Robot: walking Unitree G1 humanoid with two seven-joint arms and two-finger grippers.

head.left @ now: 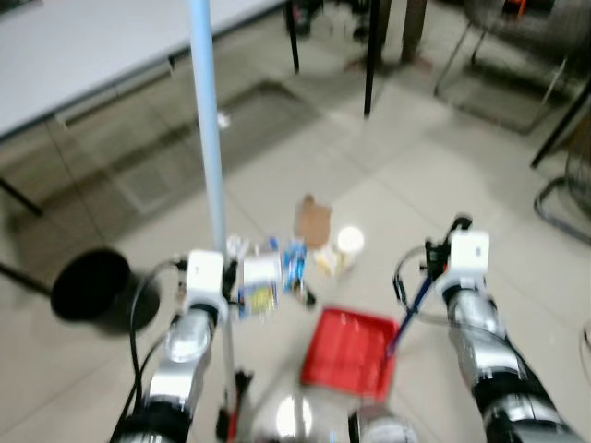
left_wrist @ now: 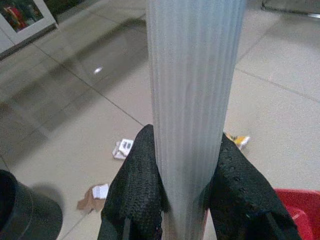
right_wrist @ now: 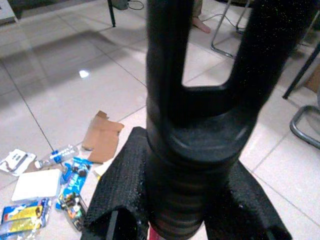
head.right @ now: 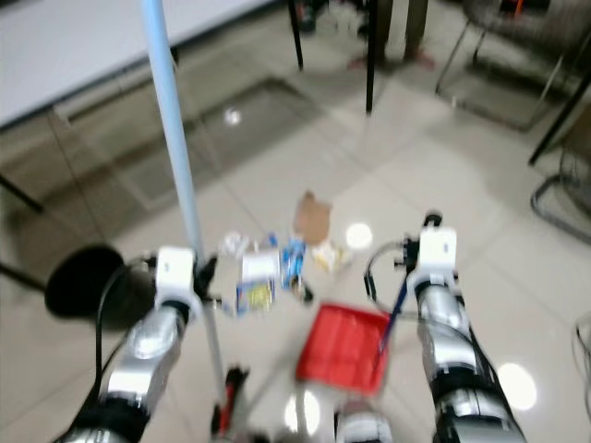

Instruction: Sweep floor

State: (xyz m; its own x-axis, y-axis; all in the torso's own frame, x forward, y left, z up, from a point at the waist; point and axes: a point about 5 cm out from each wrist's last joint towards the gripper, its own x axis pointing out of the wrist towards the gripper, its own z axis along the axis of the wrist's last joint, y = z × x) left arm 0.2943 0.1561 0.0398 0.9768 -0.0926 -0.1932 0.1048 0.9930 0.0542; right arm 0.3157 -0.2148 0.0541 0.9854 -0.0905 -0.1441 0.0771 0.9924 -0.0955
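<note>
**Two tools gripped, litter waiting just ahead**

Both arms are at work here. The left gripper (left_wrist: 187,200) is clamped on the pale blue broom handle (head.left: 209,138), its black fingers (left_wrist: 135,190) pressed tight on either side of the ribbed pole, which rises upright past the head camera. That high, vertical hold looks chosen for leverage: the broom's lower end drops down near the robot's feet, ready to be drawn along the tiles.

Over on the other side, the right gripper (right_wrist: 185,210) is closed around the dark forked grip of the dustpan handle (right_wrist: 200,100), and the red dustpan (head.left: 349,353) sits low on the floor between the two arms, mouth facing the mess. That placement reads as a catching position.

And the mess itself: a scatter of litter (head.left: 277,268), with wrappers, a white card, a scrap of brown cardboard (head.left: 313,220) and a small tub (head.left: 348,244), lies on the tiled floor (head.left: 443,175) just beyond the dustpan's front edge and just ahead of both grippers. A black bin (head.left: 90,288) stands off to the robot's left, near the left arm. By my read, nothing is in the pan yet; the sweep is still to come.
</note>
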